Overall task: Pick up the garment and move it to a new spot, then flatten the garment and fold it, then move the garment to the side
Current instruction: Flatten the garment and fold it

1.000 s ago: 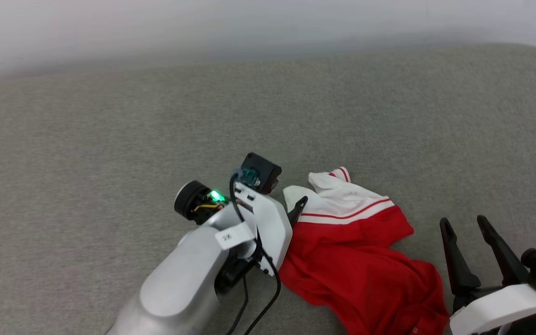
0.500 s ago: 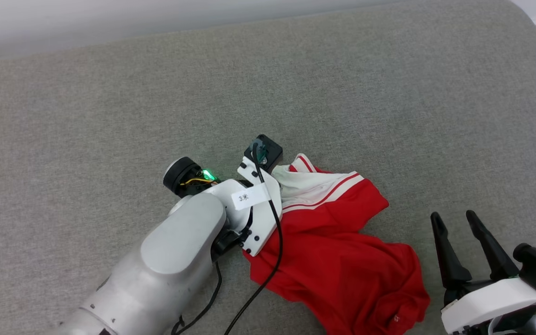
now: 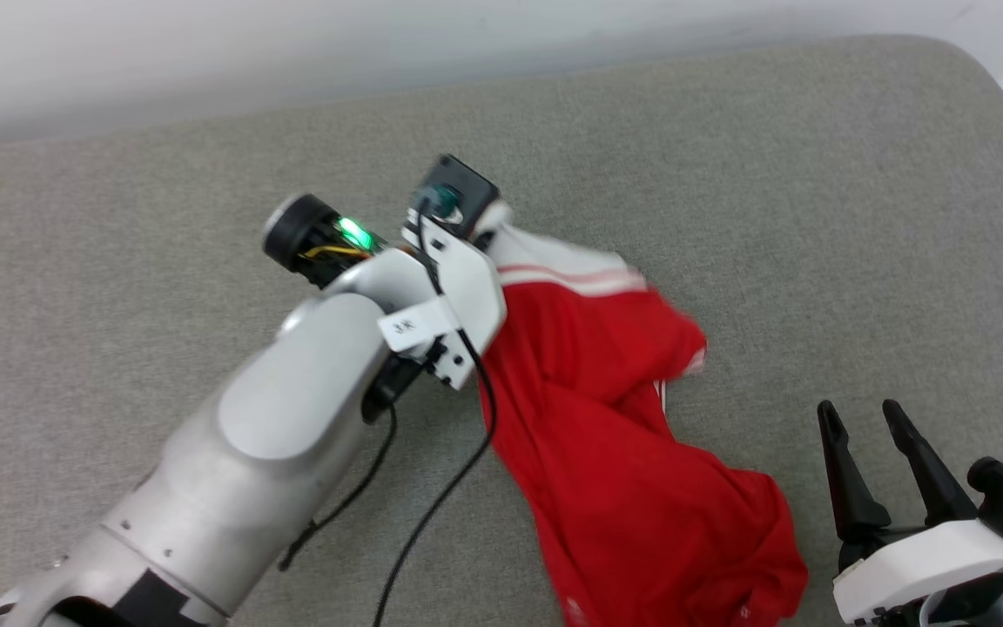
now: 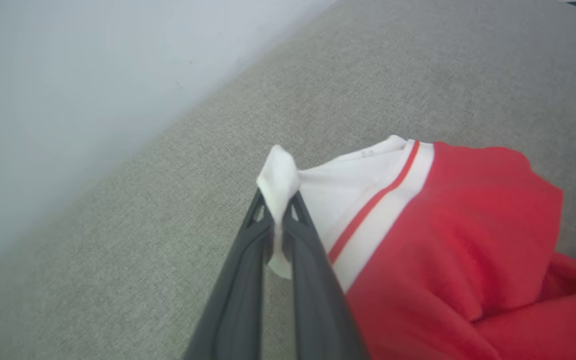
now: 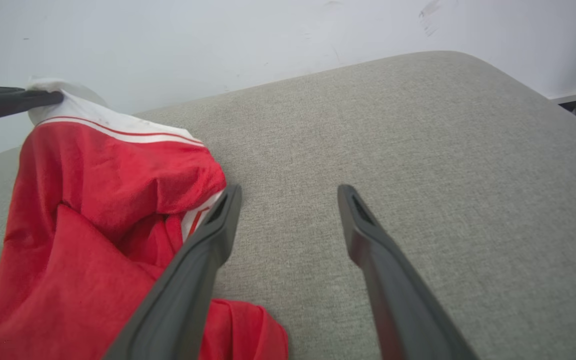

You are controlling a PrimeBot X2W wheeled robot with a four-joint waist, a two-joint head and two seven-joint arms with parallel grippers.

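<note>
The garment [image 3: 623, 435] is a bright red jersey with a white, red-striped sleeve, lying crumpled on the grey surface. My left gripper [image 4: 278, 200] is shut on the tip of the white sleeve [image 4: 280, 172] and holds that end raised, so the red cloth [image 4: 468, 210] drapes down from it. In the head view the left wrist [image 3: 454, 279] hides the fingers. My right gripper [image 3: 858, 409] stands open just right of the garment's lower end, with nothing between its fingers [image 5: 290, 190]. The red cloth [image 5: 93, 210] lies beside its left finger.
The grey fabric surface [image 3: 771, 218] stretches wide behind and to the left of the garment. A white wall [image 3: 292, 52] runs along its far edge. The surface rounds off at the far right corner [image 3: 989, 78]. A black cable [image 3: 440, 505] hangs from my left arm.
My left gripper has shut on the white sleeve and lifted it up and away, stretching the garment out. The right gripper has stayed open in place. The head camera has also shifted.
</note>
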